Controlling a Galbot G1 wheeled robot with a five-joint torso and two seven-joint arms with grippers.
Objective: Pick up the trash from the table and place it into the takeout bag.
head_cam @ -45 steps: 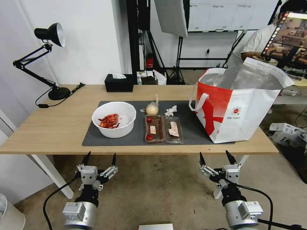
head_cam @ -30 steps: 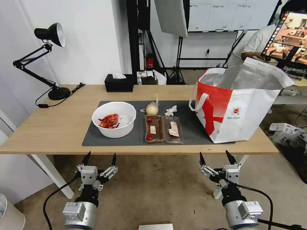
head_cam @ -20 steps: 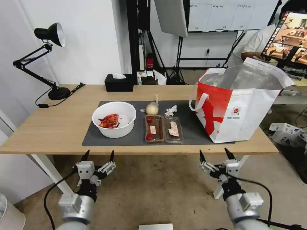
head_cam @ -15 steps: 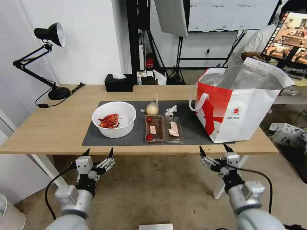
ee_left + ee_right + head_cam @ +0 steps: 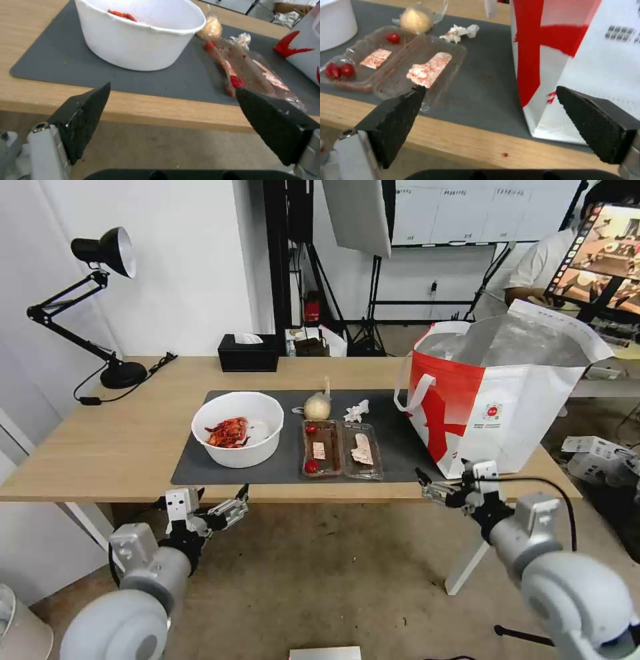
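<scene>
Pincers first: our left pincer (image 5: 215, 499) hangs spread wide and empty a little higher than the worktop, at its near edge, in front of the bowl. Our right pincer (image 5: 448, 481) is likewise spread and empty, at the worktop's near edge before the takeout bag (image 5: 497, 410).

From the left wrist we see the white bowl (image 5: 141, 37) side-on, standing on the grey mat (image 5: 63, 65), with red scraps showing over its rim; the head view looks down into it and shows the scraps heaped to one side. From the right wrist we make out what lies in the clear clamshell tray (image 5: 398, 66): red cherry tomatoes in one half, red-stained paper pieces in both. Beyond it sit the knotted bag with a beige lump (image 5: 415, 20) and the crumpled tissue (image 5: 460, 32), near each other. The head view alone shows the takeout bag's open mouth and foil lining, standing upright on the mat's right end.
</scene>
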